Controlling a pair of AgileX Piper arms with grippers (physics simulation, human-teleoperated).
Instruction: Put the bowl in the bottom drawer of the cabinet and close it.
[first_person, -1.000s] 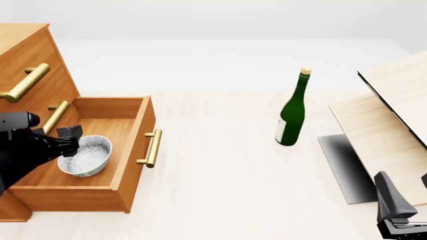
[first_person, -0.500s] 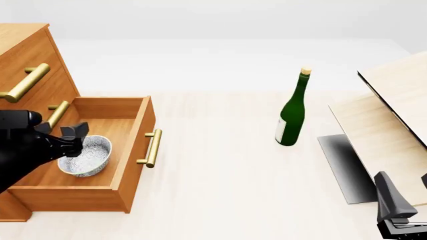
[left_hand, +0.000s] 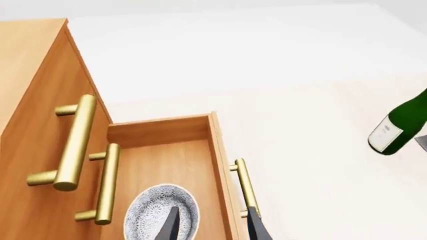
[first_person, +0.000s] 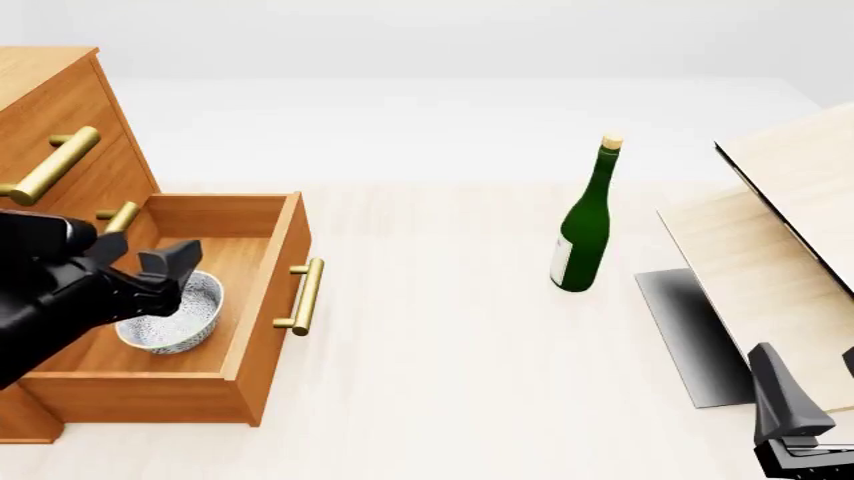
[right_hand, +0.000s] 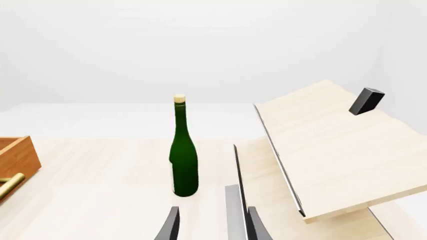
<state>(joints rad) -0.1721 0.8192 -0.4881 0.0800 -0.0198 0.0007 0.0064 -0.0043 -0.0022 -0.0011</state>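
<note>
The white speckled bowl (first_person: 187, 312) rests upright on the floor of the bottom drawer (first_person: 262, 300), which is pulled well out of the orange-brown cabinet (first_person: 54, 110). My left gripper (first_person: 163, 268) hovers just above the bowl's far rim, open and holding nothing. In the left wrist view the bowl (left_hand: 150, 207) lies below the spread fingertips (left_hand: 169, 226), and the drawer's brass handle (left_hand: 244, 189) runs beside them. My right gripper (first_person: 798, 425) stays low at the table's near right corner, open and empty, also seen as the right gripper (right_hand: 213, 227).
A tall green bottle (first_person: 585, 225) stands mid-table, right of the drawer. Pale wood boards (first_person: 787, 230) lean at the right over a dark grey panel (first_person: 694, 335). The drawer handle (first_person: 304, 296) faces the open tabletop. Two upper drawers with longer handles (first_person: 54, 165) stay shut.
My left gripper has lifted off the bowl's rim and drifted slightly right. The bowl stays put in the drawer. The right arm has not moved.
</note>
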